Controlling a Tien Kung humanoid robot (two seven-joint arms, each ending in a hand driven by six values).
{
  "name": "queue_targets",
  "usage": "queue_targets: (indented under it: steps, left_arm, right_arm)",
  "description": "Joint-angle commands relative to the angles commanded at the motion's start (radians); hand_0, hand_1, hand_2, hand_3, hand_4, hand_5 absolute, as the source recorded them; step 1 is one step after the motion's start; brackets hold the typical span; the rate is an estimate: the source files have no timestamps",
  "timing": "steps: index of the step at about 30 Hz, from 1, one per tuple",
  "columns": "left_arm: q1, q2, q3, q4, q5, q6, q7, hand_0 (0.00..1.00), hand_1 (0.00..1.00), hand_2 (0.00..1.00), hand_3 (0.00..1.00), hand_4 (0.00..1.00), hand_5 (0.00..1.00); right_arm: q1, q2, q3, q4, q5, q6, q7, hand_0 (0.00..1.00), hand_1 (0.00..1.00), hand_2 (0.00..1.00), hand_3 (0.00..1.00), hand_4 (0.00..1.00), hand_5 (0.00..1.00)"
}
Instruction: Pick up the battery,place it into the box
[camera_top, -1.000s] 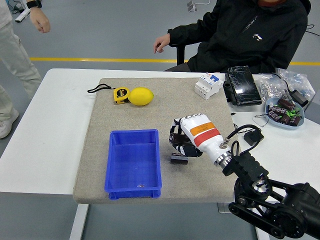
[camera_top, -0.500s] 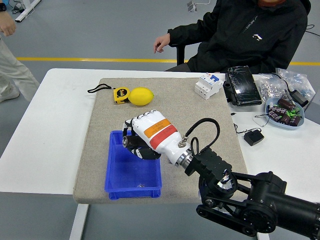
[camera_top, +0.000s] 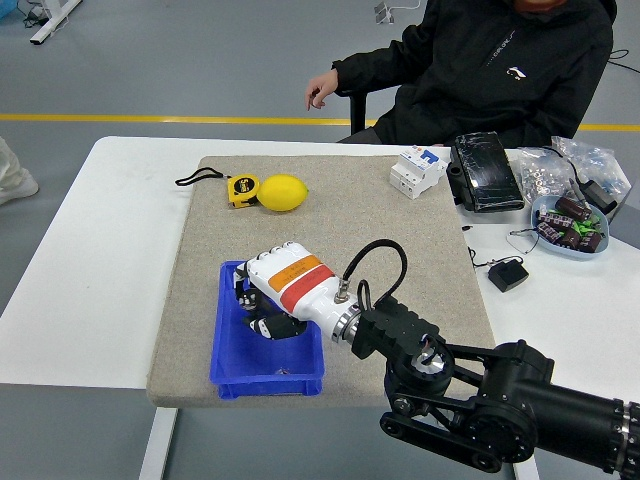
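My right hand, white with an orange band, hangs inside the upper part of the blue box at the mat's front left. Its fingers are curled down around a small dark battery, which shows only partly under the palm. Whether the battery touches the box floor is hidden. The black right arm reaches in from the lower right corner. My left arm is out of the picture.
A grey mat covers the table's middle. A yellow lemon and a yellow tape measure lie at its back left, and a white breaker at its back right. A black pack, a bowl of parts and a black adapter sit to the right. A seated person's hand hangs beyond the far edge.
My right hand carried the battery left from the mat's middle to over the box, then sank lower into it. A person walking at the far left has almost left the picture.
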Motion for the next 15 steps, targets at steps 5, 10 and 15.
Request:
queue_targets:
  steps: [5,10,15]
  left_arm:
    - [0.002,-0.001,-0.009,0.0,0.016,-0.003,0.003,0.726,0.688,0.652,0.584,0.629,0.543]
    - [0.004,-0.002,-0.013,0.0,0.022,-0.004,0.003,0.727,0.688,0.653,0.584,0.63,0.544]
    - [0.005,-0.002,-0.014,0.0,0.024,-0.005,0.003,0.729,0.69,0.653,0.585,0.63,0.545]
  right_arm:
    - [0.008,0.0,-0.003,-0.008,0.003,0.01,-0.004,0.43,0.504,0.588,0.534,0.808,0.226]
    - [0.01,0.0,0.001,-0.008,0.001,0.005,-0.002,0.43,0.509,0.595,0.537,0.794,0.22]
    - [0.019,0.0,0.044,0.012,-0.009,-0.003,0.003,0.407,0.505,0.589,0.536,0.8,0.237]
